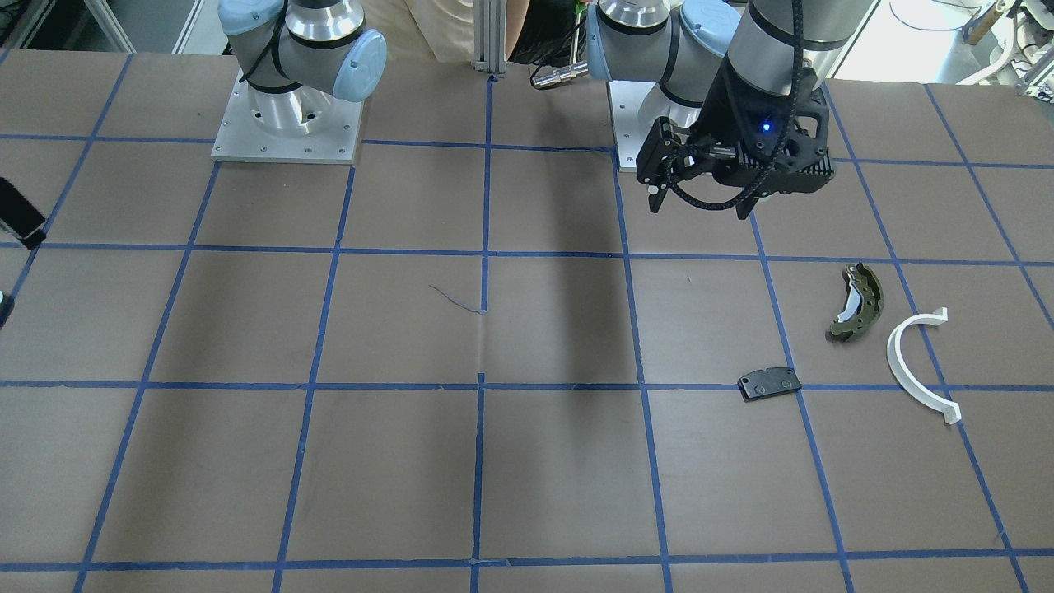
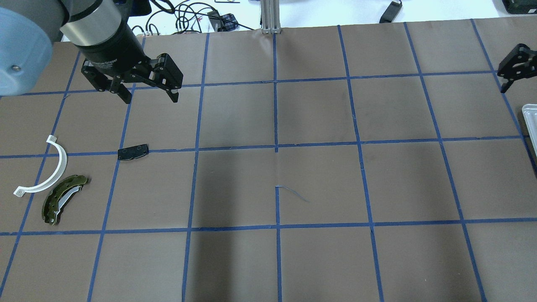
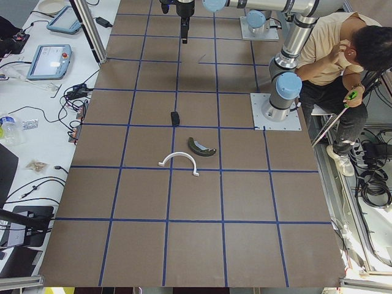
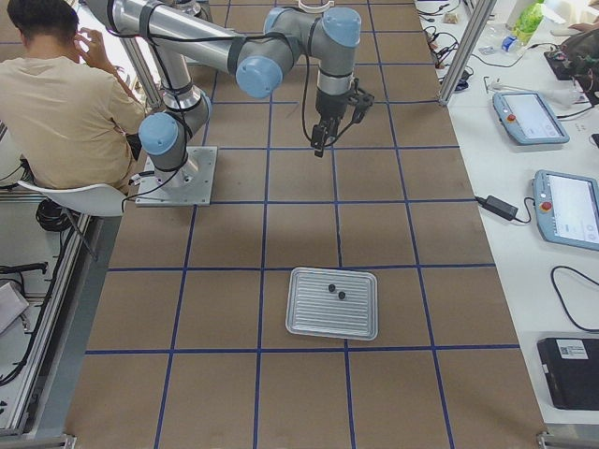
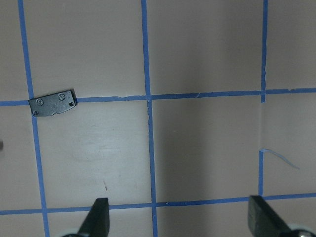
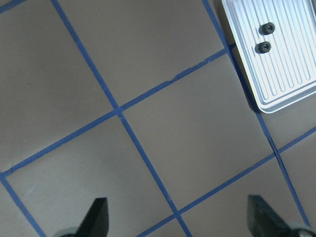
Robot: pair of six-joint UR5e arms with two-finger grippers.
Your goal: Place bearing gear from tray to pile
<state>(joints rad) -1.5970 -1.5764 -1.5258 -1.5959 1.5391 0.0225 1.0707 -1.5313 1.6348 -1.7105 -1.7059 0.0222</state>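
Two small dark bearing gears point(image 6: 267, 28) point(image 4: 329, 288) lie side by side on the ribbed silver tray point(image 6: 291, 74) point(image 4: 318, 318) at the table's right end. My right gripper point(image 6: 177, 212) point(image 2: 518, 77) hangs open and empty high above the table, short of the tray. The pile lies at the left end: an olive-green brake shoe point(image 2: 63, 199) point(image 1: 860, 305), a white arc piece point(image 2: 58, 167) point(image 1: 906, 362) and a flat black pad point(image 2: 133, 151) point(image 5: 52, 103). Above the mat, beyond the pad, my left gripper point(image 2: 149, 96) point(image 5: 178, 212) is open and holds nothing.
Brown mat with a blue tape grid covers the table. Both arm bases point(image 1: 288, 123) stand at the robot's edge. A person point(image 4: 65, 94) sits behind the robot. Tablets point(image 4: 524, 117) and cables lie on the white bench on the operators' side.
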